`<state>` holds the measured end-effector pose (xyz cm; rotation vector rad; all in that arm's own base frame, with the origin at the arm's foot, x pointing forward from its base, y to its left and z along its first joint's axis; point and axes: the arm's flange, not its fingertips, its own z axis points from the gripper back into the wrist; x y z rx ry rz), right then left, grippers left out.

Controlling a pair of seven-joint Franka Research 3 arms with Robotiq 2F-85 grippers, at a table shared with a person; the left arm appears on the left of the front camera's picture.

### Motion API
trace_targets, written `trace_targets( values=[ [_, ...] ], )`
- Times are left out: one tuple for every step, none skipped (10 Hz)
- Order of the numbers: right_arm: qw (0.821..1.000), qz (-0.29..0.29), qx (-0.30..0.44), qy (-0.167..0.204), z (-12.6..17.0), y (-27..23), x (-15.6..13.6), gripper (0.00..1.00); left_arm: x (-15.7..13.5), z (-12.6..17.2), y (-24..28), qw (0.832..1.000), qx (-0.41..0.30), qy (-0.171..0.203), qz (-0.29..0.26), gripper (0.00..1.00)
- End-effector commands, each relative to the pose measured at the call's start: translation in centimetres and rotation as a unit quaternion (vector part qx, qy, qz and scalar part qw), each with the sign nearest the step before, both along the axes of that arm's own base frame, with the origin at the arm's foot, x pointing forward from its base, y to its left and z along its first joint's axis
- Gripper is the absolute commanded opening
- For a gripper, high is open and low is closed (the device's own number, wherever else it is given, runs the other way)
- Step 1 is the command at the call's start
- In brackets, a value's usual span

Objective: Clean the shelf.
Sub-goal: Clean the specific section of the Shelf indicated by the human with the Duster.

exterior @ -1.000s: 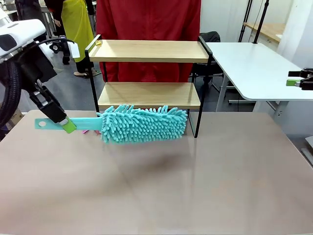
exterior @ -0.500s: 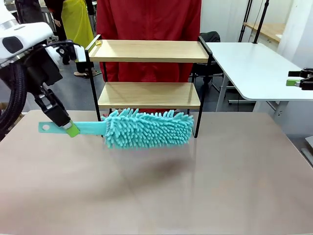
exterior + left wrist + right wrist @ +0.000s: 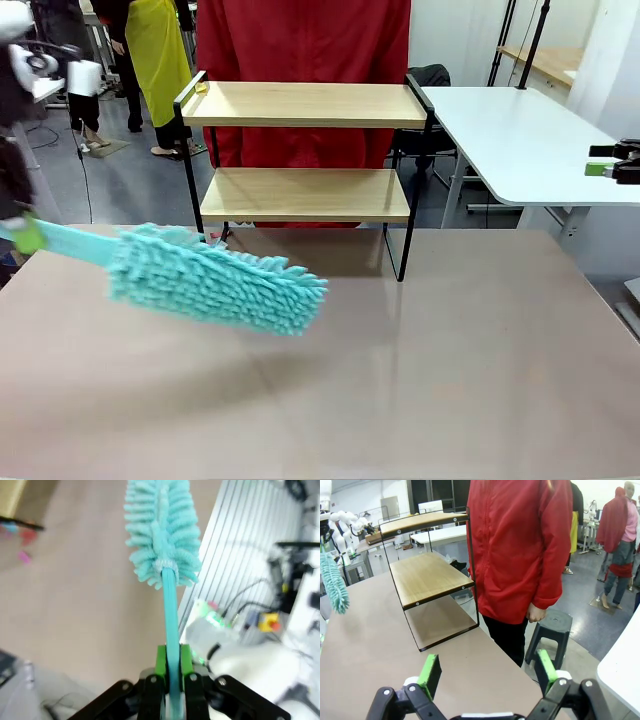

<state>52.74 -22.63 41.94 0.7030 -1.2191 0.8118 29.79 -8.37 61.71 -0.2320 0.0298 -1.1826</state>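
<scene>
Left gripper (image 3: pixel 170 680) pinches the duster (image 3: pixel 215 280) handle, head tilted slightly down well above the table (image 3: pixel 450 380) just before the shelf (image 3: pixel 305 105) at the far edge, right gripper (image 3: pixel 485 675) spread idle; next, I judge, moving further left, away from the shelf.

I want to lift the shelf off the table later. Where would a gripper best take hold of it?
Probably at a raised black side rail of the shelf, for instance the right one, coming down from above. The rail is a thin bar standing proud of the top board, so jaws can straddle it. The boards look too broad and flat to pinch.
</scene>
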Motion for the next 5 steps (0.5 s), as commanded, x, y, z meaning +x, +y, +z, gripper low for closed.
trace_targets(
  values=[
    [1.0,0.0,-0.001,-0.002,0.2,0.1,0.1,1.0,0.7,2.4,2.3,0.999,0.038,-0.015,-0.02,0.13],
    [1.0,0.0,-0.001,-0.002,0.2,0.1,0.1,1.0,0.5,3.0,3.1,0.997,0.064,-0.012,-0.035,0.13],
    [1.0,0.0,-0.001,-0.002,0.2,0.1,0.1,1.0,0.6,3.3,3.5,0.995,0.08,-0.009,-0.051,0.13],
    [1.0,0.0,-0.001,-0.002,0.2,0.1,0.1,1.0,0.8,3.2,3.5,0.996,0.078,-0.01,-0.046,0.13],
    [1.0,0.0,-0.001,-0.002,0.2,0.1,0.1,1.0,0.8,2.8,3.3,0.996,0.073,-0.013,-0.052,0.13]
  ],
)
